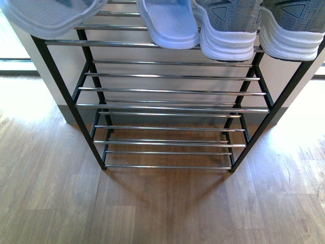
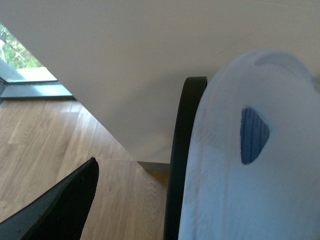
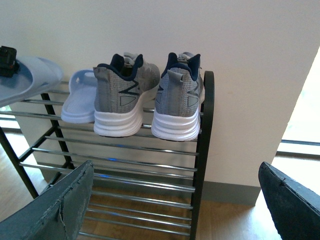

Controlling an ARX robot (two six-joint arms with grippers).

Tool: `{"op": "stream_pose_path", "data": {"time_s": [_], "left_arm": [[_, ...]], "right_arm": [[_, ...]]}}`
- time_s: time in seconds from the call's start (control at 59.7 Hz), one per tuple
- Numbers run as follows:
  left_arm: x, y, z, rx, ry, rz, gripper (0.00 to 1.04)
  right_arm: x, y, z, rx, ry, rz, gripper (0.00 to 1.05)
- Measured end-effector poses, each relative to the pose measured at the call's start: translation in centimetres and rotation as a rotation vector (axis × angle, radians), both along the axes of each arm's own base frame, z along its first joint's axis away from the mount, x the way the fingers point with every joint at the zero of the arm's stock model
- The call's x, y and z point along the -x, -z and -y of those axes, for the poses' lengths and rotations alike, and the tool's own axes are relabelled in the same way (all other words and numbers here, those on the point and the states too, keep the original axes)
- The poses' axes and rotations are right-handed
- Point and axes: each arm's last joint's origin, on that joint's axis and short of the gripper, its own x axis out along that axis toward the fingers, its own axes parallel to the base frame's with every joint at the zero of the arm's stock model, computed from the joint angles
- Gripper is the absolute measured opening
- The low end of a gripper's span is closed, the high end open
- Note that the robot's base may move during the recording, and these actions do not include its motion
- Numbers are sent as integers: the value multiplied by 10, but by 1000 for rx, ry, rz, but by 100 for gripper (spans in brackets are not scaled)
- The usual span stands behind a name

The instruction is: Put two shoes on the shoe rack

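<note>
Now, with your left gripper [image 2: 145,200] clamping the light, flexible pale blue rubber slide [image 1: 51,15] by its edge at ten o'clock over the black-framed silver-rod shoe rack [image 1: 167,91], right gripper [image 3: 175,210] empty and agape, grip firmly.

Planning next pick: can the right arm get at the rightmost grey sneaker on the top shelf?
Probably yes. The right gripper is open, facing the rightmost grey sneaker's heel with nothing between; the sneaker sits beside the rack's end post.
</note>
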Motion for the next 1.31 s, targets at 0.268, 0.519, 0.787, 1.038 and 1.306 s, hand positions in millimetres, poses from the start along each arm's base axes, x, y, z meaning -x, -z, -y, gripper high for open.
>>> {"op": "stream_pose_path", "data": {"time_s": [0.268, 0.519, 0.787, 1.038, 1.306], "left_arm": [[-30, -4, 12, 15, 104, -27, 95], [-29, -11, 18, 234, 67, 16, 95], [-15, -4, 9, 283, -47, -3, 95], [-26, 17, -6, 300, -67, -108, 95], [-42, 6, -20, 286, -46, -83, 95]], "right_arm": [[0, 0, 0, 0, 0, 0, 96], [0, 0, 0, 0, 0, 0, 96], [0, 0, 0, 0, 0, 0, 96], [0, 0, 0, 0, 0, 0, 96], [0, 0, 0, 0, 0, 0, 96]]}}
